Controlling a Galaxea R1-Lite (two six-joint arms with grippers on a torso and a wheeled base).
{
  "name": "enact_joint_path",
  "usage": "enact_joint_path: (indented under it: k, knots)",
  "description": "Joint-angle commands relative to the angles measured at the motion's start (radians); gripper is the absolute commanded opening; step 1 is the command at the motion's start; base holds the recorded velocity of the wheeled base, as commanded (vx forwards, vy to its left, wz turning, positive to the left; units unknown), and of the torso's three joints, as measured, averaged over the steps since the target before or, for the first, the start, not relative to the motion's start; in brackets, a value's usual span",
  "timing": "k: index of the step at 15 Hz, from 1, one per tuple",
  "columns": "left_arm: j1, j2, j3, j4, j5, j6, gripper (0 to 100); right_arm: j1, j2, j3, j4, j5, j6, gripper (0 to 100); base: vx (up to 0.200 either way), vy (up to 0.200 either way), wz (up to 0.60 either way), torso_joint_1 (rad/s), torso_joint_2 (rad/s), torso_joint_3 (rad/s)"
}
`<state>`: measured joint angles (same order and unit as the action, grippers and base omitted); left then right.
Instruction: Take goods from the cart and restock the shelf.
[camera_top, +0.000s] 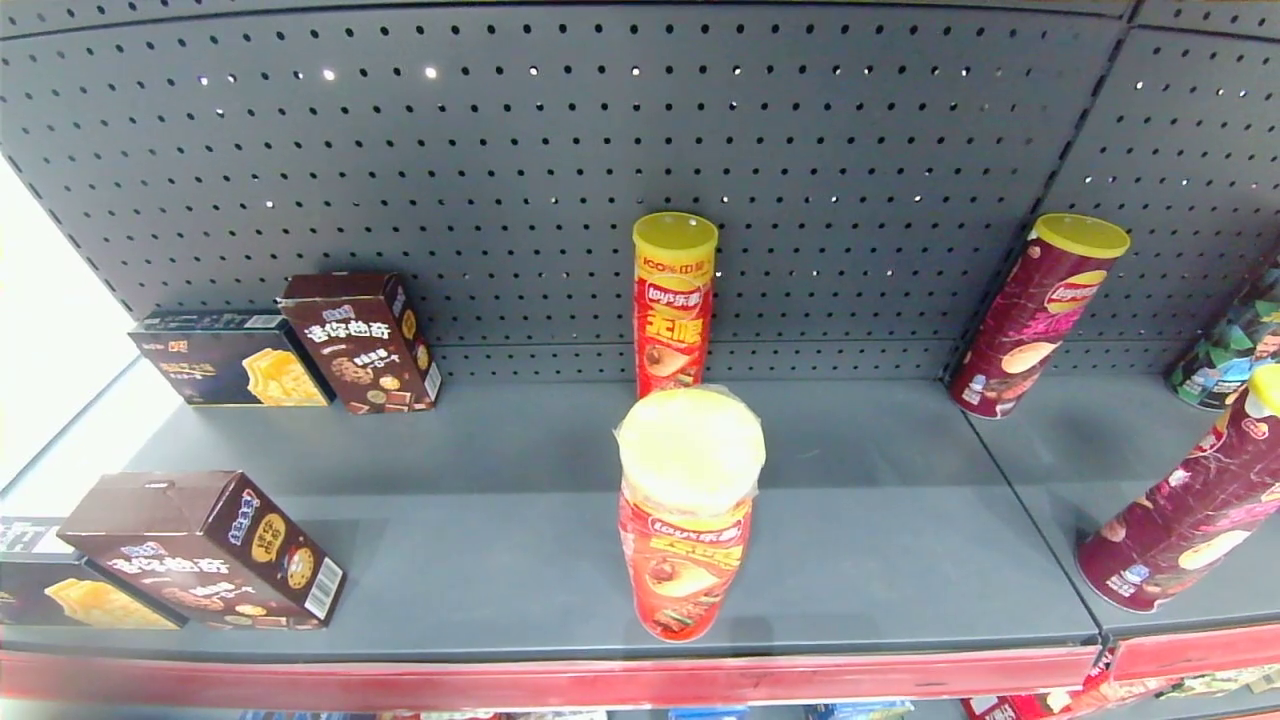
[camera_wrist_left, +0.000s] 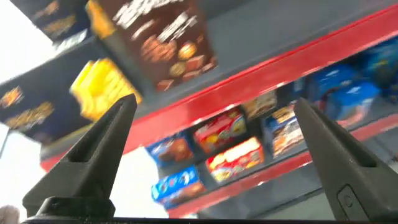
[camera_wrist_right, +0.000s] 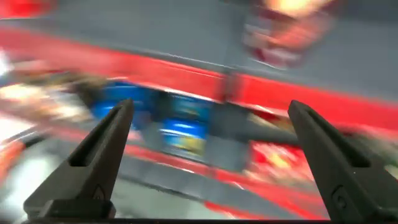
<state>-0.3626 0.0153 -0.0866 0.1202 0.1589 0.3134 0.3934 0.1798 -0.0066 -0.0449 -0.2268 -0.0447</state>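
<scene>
HEAD VIEW
- Shelf: grey shelf (camera_top: 880, 520) with a red front edge and a pegboard back panel (camera_top: 600, 150).
- Centre: front red can (camera_top: 685, 520) stands at lower centre, near the front edge. Rear red can (camera_top: 673, 300) stands behind it by the back panel. The two are apart.
- Left: rear brown box (camera_top: 360, 340) and rear black box (camera_top: 225, 360) sit side by side at middle left. Front brown box (camera_top: 210, 550) and front black box (camera_top: 60, 590) sit at lower left.
- Right: maroon can (camera_top: 1035, 315) at upper right, by the seam between shelf bays. Second maroon can (camera_top: 1190, 520) at lower right, in the next bay.
- Cut off: the front black box by the left edge; a dark can (camera_top: 1230, 350) by the right edge.
- Progress (judged): goods stand two deep in each group. The wide bare stretches between the groups suggest more stocking is left.
- Cart stock remaining: cannot tell.

LEFT WRIST VIEW
- Left tool (camera_wrist_left: 214, 109): fingers apart, nothing between them.
- Beyond it: a brown box and a black-and-yellow box at the red shelf edge, likely the front pair. Snack packets (camera_wrist_left: 217, 134) lie on the shelf below.

RIGHT WRIST VIEW
- Right tool (camera_wrist_right: 211, 107): fingers apart, empty.
- Beyond it: the red shelf edge, with blue packs (camera_wrist_right: 180, 130) beneath.
- Hard to make out: a reddish shape past the edge, perhaps a can.
</scene>
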Motion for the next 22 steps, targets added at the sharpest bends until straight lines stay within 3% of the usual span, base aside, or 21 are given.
enact_joint_path:
  k: [1, 2, 4, 6, 8, 12, 13, 14, 16, 19, 20, 22]
  knots:
    - [0.139, 0.091, 0.002, 0.001, 0.001, -0.017, 100, -0.401, -0.037, -0.001, 0.003, 0.038, 0.006, 100, 0.000, 0.000, 0.00, 0.000, 0.00, 0.000]
    - [0.211, 0.109, 0.002, -0.001, 0.001, -0.013, 100, -0.459, -0.098, 0.000, 0.003, 0.057, 0.019, 100, 0.000, 0.000, 0.00, 0.000, 0.00, 0.000]
    - [0.295, 0.106, 0.002, -0.001, -0.002, -0.010, 100, -0.452, -0.098, 0.007, -0.020, 0.007, 0.046, 100, 0.000, 0.000, 0.00, 0.000, 0.00, 0.000]
    - [0.303, 0.068, 0.004, -0.001, -0.002, -0.031, 100, -0.384, -0.180, 0.007, 0.028, 0.262, 0.039, 100, 0.000, 0.000, 0.00, 0.000, 0.00, 0.000]
    - [0.303, 0.063, 0.004, -0.001, -0.006, -0.060, 100, -0.392, -0.180, 0.007, 0.046, 0.250, 0.040, 100, 0.000, 0.000, 0.00, 0.000, 0.00, 0.000]
    - [0.303, 0.064, 0.005, -0.002, -0.024, -0.079, 100, -0.392, -0.180, 0.007, 0.045, 0.238, 0.043, 100, 0.000, 0.000, 0.00, 0.000, 0.00, 0.000]
    - [0.303, 0.063, 0.005, -0.002, -0.052, -0.083, 100, -0.392, -0.180, 0.007, 0.045, 0.238, 0.043, 100, 0.000, 0.000, 0.00, 0.000, 0.00, 0.000]
    - [0.301, 0.063, 0.008, -0.004, -0.185, -0.135, 100, -0.392, -0.180, 0.007, 0.045, 0.239, 0.043, 100, 0.000, 0.000, 0.00, 0.000, 0.00, 0.000]
    - [0.297, 0.066, 0.010, -0.004, -0.277, -0.188, 100, -0.392, -0.180, 0.007, 0.045, 0.238, 0.043, 100, 0.000, 0.000, 0.00, 0.000, 0.00, 0.000]
    - [0.297, 0.066, 0.013, -0.004, -0.271, -0.203, 100, -0.392, -0.180, 0.007, 0.045, 0.238, 0.043, 100, 0.000, 0.000, 0.00, 0.000, 0.00, 0.000]
    - [0.298, 0.066, 0.021, -0.007, -0.234, -0.200, 100, -0.392, -0.180, 0.007, 0.045, 0.238, 0.043, 100, 0.000, 0.000, 0.00, 0.000, 0.00, 0.000]
    - [0.301, 0.063, 0.087, -0.139, -0.194, -0.189, 100, -0.393, -0.180, 0.007, 0.045, 0.238, 0.043, 100, 0.000, 0.000, 0.00, 0.000, 0.00, 0.000]
